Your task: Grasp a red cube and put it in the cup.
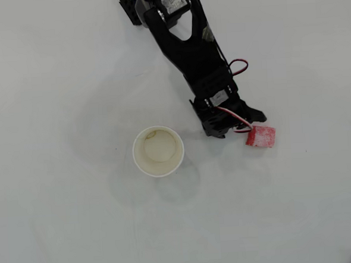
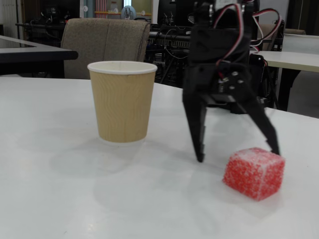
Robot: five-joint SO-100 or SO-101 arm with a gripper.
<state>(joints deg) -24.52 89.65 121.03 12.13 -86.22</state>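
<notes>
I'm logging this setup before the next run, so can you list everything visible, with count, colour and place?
red cube: one, red with whitish speckled faces, on the table, right of the cup in the fixed view, outside the open jaws beside one fingertip.
cup: one, tan ribbed wall with white rim, cream inside, upright and empty, standing left of the gripper in the fixed view.
table: three, the white work table bearing the cube and cup, and two more behind it.
chair: one, grey-brown, behind the table in the fixed view.
arm: one, black, reaching in from the top edge of the overhead view.
gripper: one, black, open, tips down at the table.
</notes>
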